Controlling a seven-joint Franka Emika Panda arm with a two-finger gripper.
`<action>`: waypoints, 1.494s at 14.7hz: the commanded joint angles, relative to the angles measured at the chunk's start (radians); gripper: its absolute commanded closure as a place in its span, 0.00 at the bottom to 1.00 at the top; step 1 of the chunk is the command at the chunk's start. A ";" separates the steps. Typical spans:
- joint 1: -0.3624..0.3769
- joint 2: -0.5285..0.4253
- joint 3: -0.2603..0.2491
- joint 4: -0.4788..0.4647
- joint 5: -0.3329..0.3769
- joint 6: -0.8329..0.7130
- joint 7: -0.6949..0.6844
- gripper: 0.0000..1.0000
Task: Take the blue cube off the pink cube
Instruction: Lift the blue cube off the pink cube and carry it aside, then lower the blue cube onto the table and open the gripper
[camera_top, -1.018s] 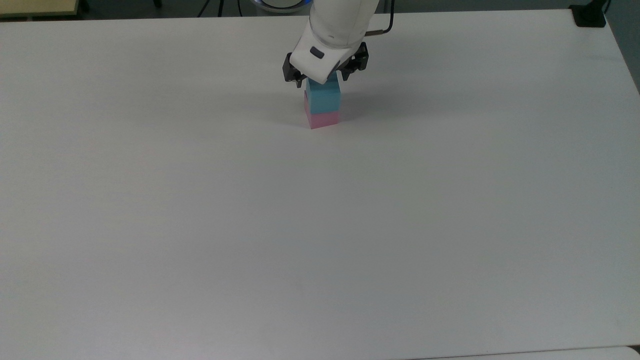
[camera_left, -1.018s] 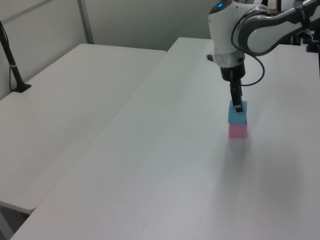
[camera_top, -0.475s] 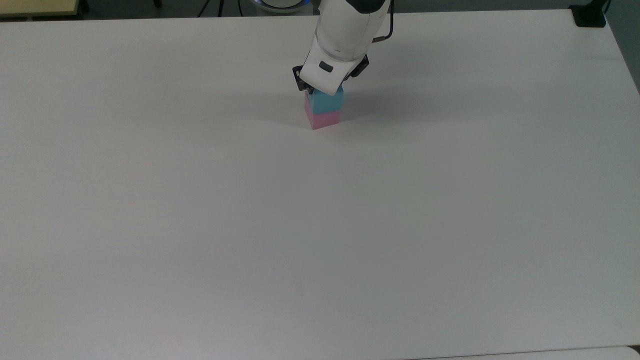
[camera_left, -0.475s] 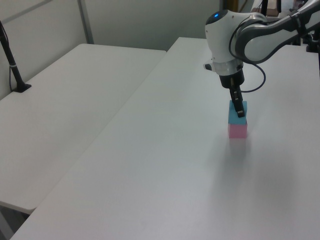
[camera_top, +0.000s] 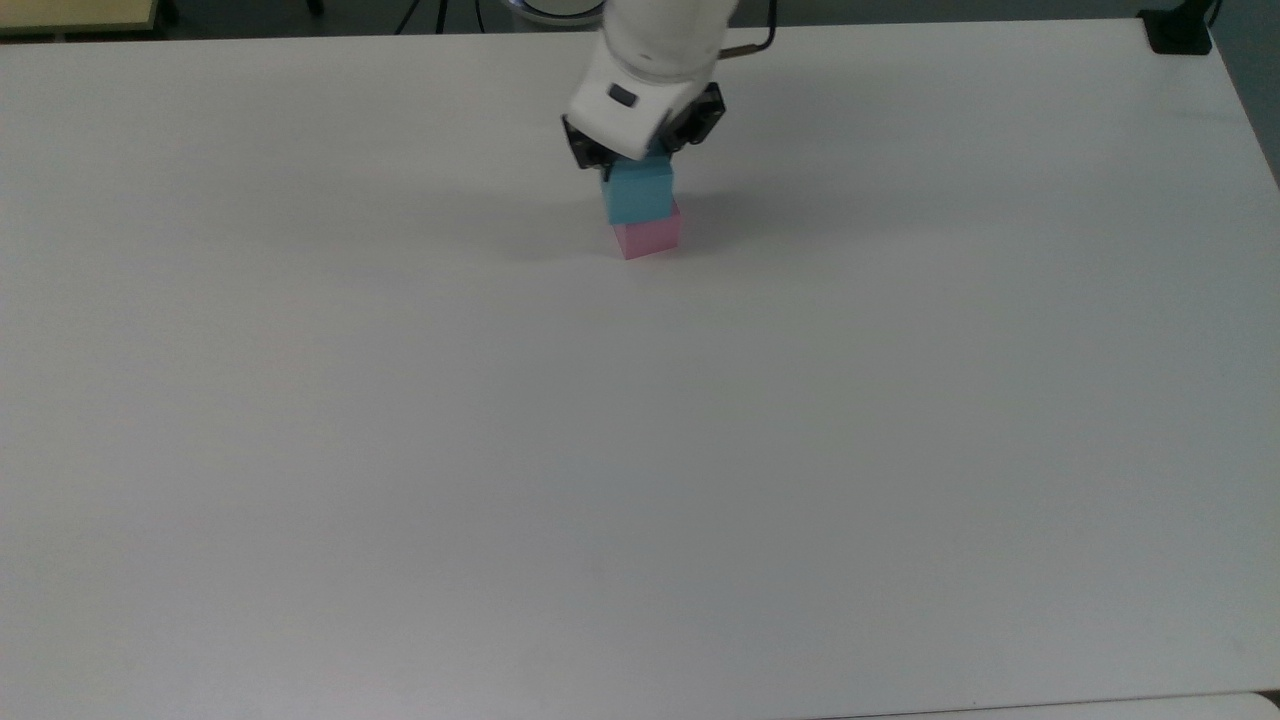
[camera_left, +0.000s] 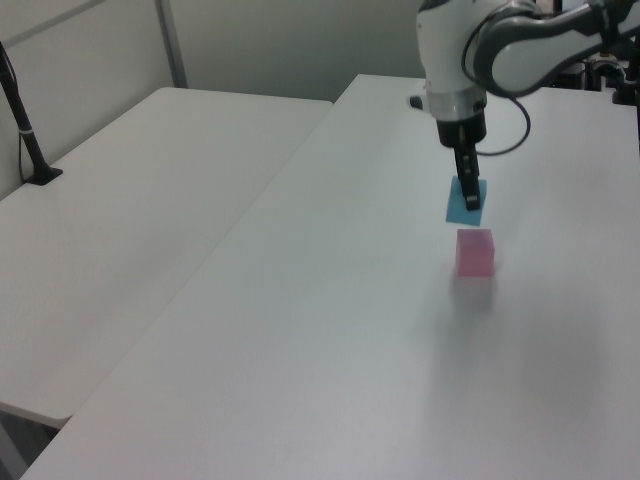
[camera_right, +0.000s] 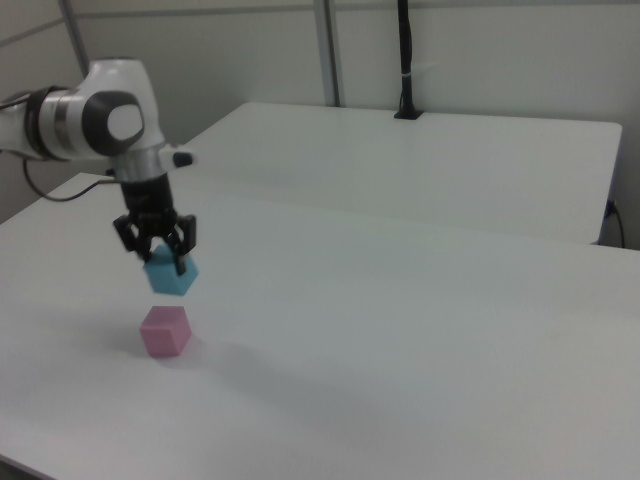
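The pink cube (camera_top: 648, 239) (camera_left: 475, 251) (camera_right: 164, 331) rests on the white table (camera_top: 640, 450). Above it, clear of its top face, hangs the blue cube (camera_top: 638, 192) (camera_left: 465, 202) (camera_right: 170, 273), tilted in the left and right views. My gripper (camera_top: 637, 160) (camera_left: 469, 193) (camera_right: 160, 253) is shut on the blue cube, with its fingers pressed on two opposite sides. In the top view the white wrist hides the top of the blue cube.
A second white table (camera_left: 120, 200) (camera_right: 420, 160) stands alongside, with a black pole (camera_left: 25, 130) (camera_right: 405, 60) on it. A black object (camera_top: 1178, 30) sits at the far right corner in the top view. Bare tabletop surrounds the pink cube.
The gripper closed on the blue cube and lifted it off the pink cube. It now hangs above and slightly to the top view's left. The pink cube stayed put.
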 joint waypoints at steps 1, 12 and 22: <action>-0.048 0.028 -0.059 0.094 0.027 0.013 -0.086 0.83; -0.197 0.407 -0.084 0.331 0.021 0.179 -0.197 0.79; -0.199 0.319 -0.086 0.309 0.020 0.225 -0.051 0.00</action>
